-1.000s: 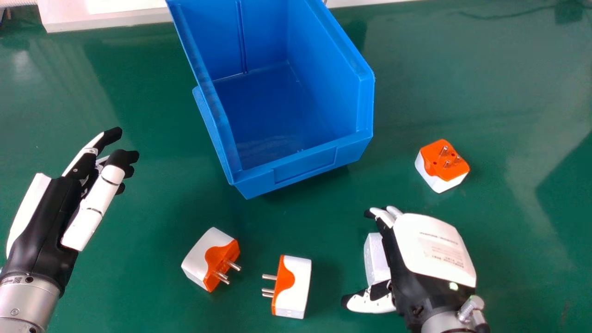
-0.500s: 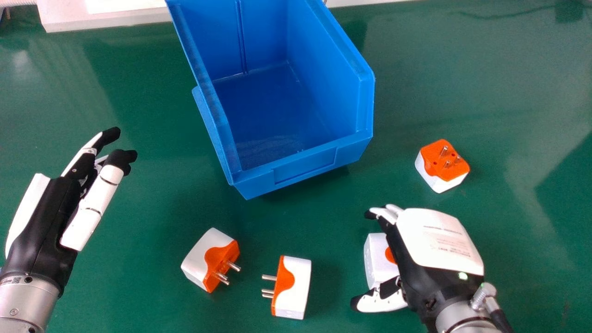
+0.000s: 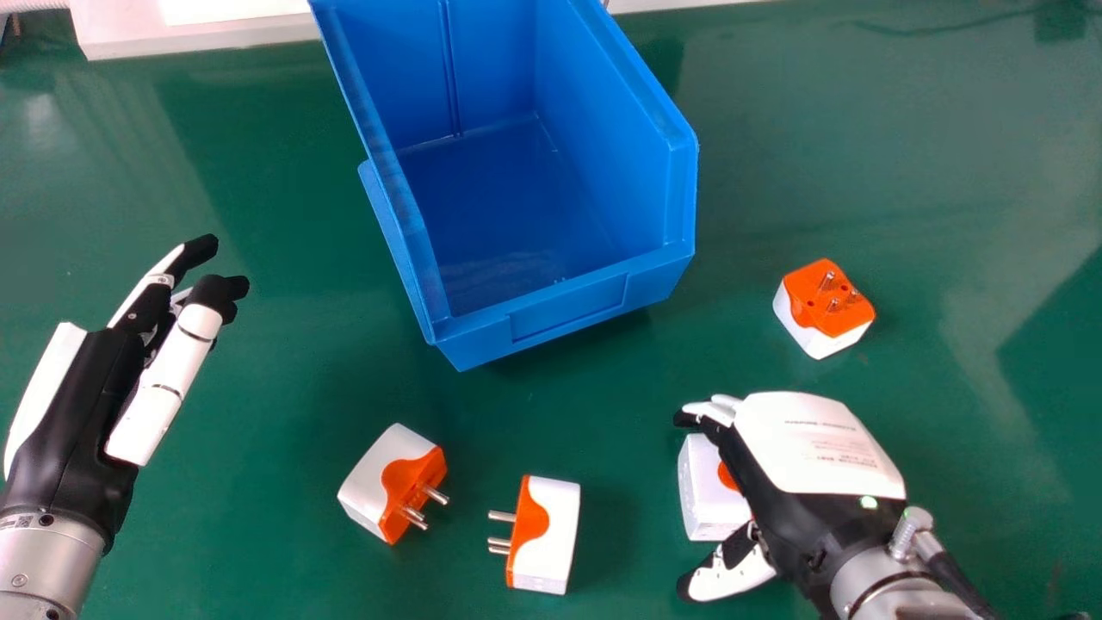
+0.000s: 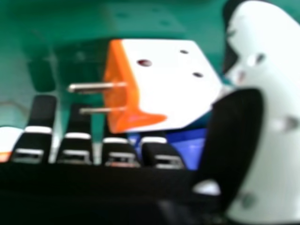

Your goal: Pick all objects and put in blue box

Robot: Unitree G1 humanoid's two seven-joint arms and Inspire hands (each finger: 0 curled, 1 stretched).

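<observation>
Here, a white-and-orange plug [image 3: 708, 495] on the green table [image 3: 258, 551], partly under the right hand [image 3: 814, 448]. In the right hand view, between fingers [image 4: 43, 112] and thumb [image 4: 281, 93], pins [image 4: 89, 87] pointing away from the thumb. Right hand loosely open around the plug, not clenched; impossible to tell whether already touching. Step in hand, as judged: closing for a lift. Best to centre the palm over the white body first, then bring thumb and fingers in evenly, clear of the pins; with a push from one side only, a likely spin or slide. Once firmly held, lift straight up, high enough to clear the front wall of the blue box [image 3: 568, 310], before swinging across. Farther out, left of the right hand, a middle plug [image 3: 551, 542], pins toward the left, then a left plug [image 3: 379, 474], both in front of the box. Beyond the right hand, a far plug [image 3: 826, 314], pins up. At the head view's left, the left hand [image 3: 86, 387], relaxed and holding nothing.
</observation>
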